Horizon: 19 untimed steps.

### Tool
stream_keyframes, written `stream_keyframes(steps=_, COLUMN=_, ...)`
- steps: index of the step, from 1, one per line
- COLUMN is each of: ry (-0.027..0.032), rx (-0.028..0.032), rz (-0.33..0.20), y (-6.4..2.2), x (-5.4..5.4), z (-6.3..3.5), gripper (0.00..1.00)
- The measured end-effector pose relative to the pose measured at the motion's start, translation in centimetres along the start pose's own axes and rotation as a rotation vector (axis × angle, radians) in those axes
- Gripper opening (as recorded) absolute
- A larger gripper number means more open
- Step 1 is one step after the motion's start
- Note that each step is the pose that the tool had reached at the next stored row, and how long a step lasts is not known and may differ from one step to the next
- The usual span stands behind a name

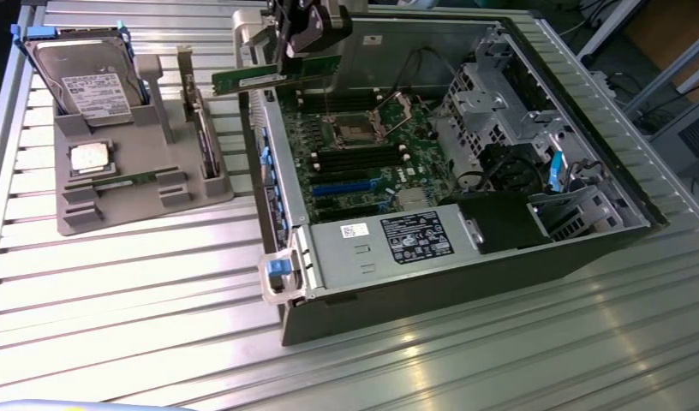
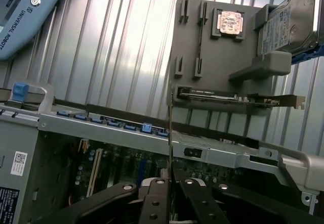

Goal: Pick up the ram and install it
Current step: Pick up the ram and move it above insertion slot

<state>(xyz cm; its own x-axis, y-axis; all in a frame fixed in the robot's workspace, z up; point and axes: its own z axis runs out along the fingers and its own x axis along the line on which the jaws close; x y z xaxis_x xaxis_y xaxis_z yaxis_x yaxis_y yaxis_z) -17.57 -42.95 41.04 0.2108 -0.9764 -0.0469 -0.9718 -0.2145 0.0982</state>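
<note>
Ribbed metal table (image 1: 133, 282) under everything, with an open case (image 1: 464, 287) lying on its side across the centre and right of the exterior view. At top centre, a gripper (image 1: 290, 62), clamped on the ram (image 1: 249, 80). Hangs in the air with the ram's long side roughly level, green board and white label sticking out toward the exterior view's left. Sits over the case's upper left rim, above the motherboard (image 1: 379, 150) and apart from it.

At the case's lower edge, a power supply (image 1: 361, 248) with a black label and a blue latch (image 1: 278, 270) at its left corner.

Upper left of the exterior view: a grey holder (image 1: 144, 205) on the table, well apart from the gripper. Carries a hard drive (image 1: 86, 81) propped upright at the back, a processor (image 1: 90, 157) lying flat, a second ram (image 1: 127, 180) lying just below it, and a card (image 1: 201, 128) standing on edge along the holder's right side.

From the wrist view, fingers (image 2: 154, 198) drawn close together on a thin dark strip, the ram edge-on. Beyond the case wall, the same holder, and a pale blue pendant (image 2: 20, 27) at the table's edge.
</note>
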Motion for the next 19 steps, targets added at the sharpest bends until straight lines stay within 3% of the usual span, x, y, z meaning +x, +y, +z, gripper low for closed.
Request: stream_keyframes(steps=19, ry=-0.0016, rx=-0.0072, rz=0.0, y=-2.62, x=0.6, z=-0.29, gripper=0.14)
